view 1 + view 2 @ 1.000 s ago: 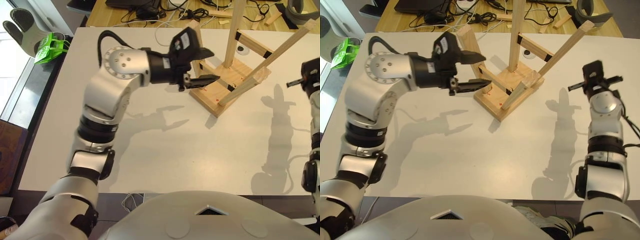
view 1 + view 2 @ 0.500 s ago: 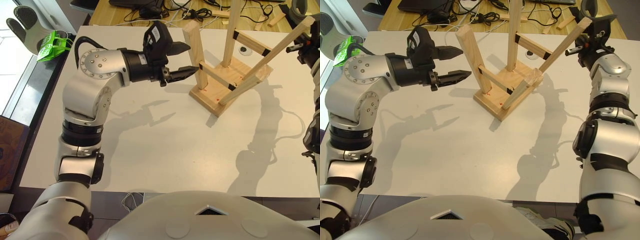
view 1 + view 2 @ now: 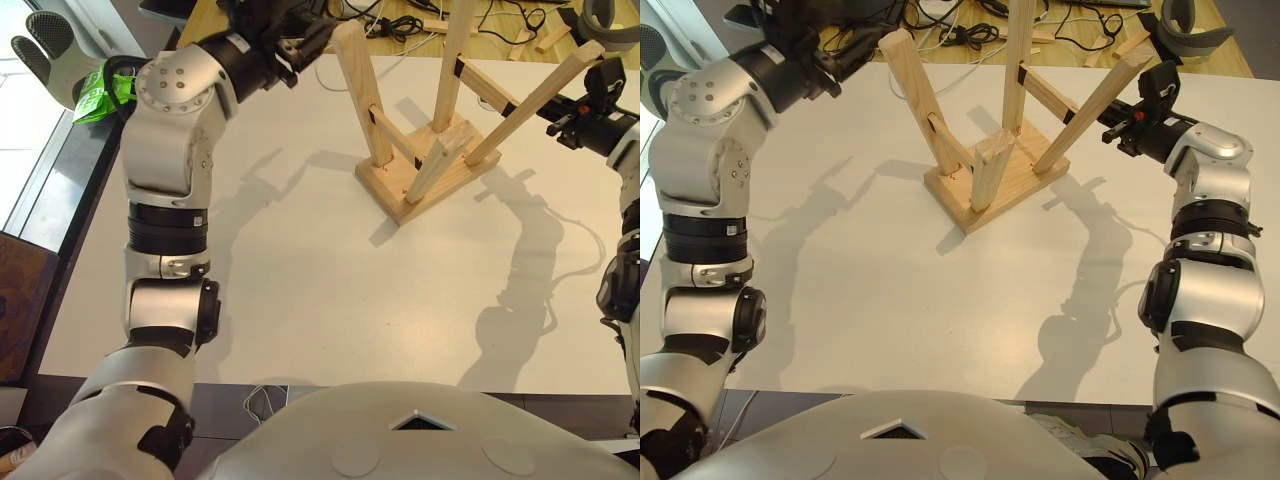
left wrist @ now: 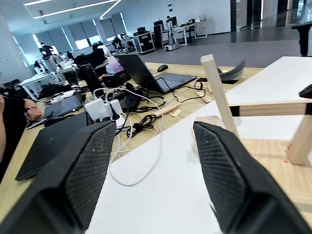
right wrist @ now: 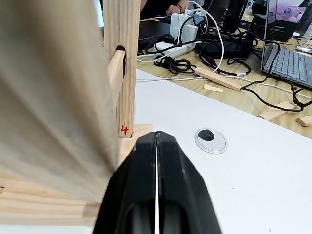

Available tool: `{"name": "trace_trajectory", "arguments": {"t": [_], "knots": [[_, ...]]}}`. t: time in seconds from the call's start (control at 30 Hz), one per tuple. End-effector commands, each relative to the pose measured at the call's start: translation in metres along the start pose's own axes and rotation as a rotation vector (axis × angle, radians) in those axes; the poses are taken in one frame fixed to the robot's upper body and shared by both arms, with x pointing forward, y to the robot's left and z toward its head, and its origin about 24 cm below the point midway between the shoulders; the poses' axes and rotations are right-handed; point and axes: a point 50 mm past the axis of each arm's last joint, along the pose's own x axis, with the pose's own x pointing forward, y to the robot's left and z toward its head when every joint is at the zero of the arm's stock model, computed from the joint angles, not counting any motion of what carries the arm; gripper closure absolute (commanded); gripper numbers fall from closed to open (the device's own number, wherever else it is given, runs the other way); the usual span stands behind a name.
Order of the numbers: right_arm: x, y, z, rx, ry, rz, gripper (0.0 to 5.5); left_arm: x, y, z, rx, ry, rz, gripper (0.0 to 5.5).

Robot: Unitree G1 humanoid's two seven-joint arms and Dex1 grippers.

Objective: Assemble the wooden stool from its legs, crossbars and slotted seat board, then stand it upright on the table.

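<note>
From the head, wooden stool [image 3: 428,165] upside down on white table [image 3: 330,300], seat board [image 3: 395,200] flat on it, 4 legs up, left gripper [image 3: 308,38] high over the far edge, right gripper [image 3: 1110,135] just beside 1 slanting leg [image 3: 1090,108], from the left wrist, 2 pads [image 4: 92,175] spread wide, from the right wrist, fingers [image 5: 141,195] pressed together beside that leg

Bright overhead light, crisp shadows

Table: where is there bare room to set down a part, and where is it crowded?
Free: the near half of the table, between the upturned stool and the near edge; also the strip between the stool and the table's left edge. Crowded: the far right, where the right end effector sits by a leg, and the cable-strewn desk behind.
</note>
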Motion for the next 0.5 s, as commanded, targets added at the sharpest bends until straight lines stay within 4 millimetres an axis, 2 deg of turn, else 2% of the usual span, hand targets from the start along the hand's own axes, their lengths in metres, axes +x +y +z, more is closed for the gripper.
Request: {"name": "trace_trajectory", "arguments": {"t": [0.03, 0.17, 0.33, 0.4, 0.5], "knots": [[-0.007, 0.004, -0.002, 0.018, 0.036, 0.091, 5.48, 0.003, 0.016, 0.008, -0.010, -0.054, 0.135, 2.58], [-0.012, 0.021, -0.005, 0.065, 0.090, 0.265, 5.48, 0.002, 0.031, 0.010, -0.040, -0.085, 0.271, 2.58], [-0.023, 0.051, -0.002, 0.148, 0.132, 0.456, 5.48, 0.000, 0.042, 0.008, -0.072, -0.087, 0.370, 2.58], [-0.027, 0.056, -0.003, 0.139, 0.151, 0.460, 5.48, -0.001, 0.042, 0.006, -0.077, -0.080, 0.375, 2.58], [-0.031, 0.051, -0.006, 0.112, 0.152, 0.397, 5.48, 0.000, 0.040, 0.005, -0.073, -0.076, 0.371, 2.58]]}}
